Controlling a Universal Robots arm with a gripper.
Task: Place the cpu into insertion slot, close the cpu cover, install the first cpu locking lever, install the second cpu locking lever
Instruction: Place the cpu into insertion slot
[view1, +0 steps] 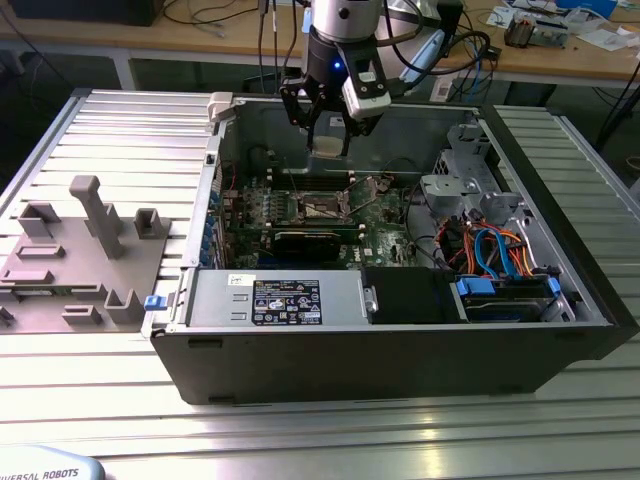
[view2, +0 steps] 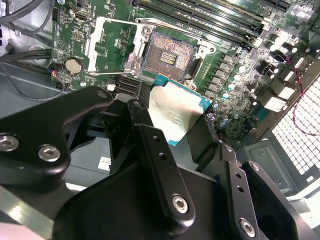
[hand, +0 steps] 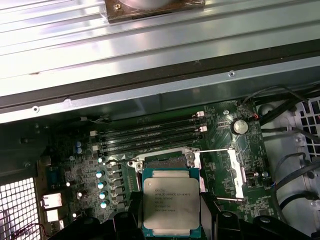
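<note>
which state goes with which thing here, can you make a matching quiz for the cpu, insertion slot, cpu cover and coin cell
Things:
1. cpu
2. insertion slot
3. cpu cover
4. coin cell

States:
a. flipped open beside the slot
b. empty, contacts exposed
c. held in the gripper
d. round and silver

Pairs: 1-c, 2-b, 3-a, 4-d
</note>
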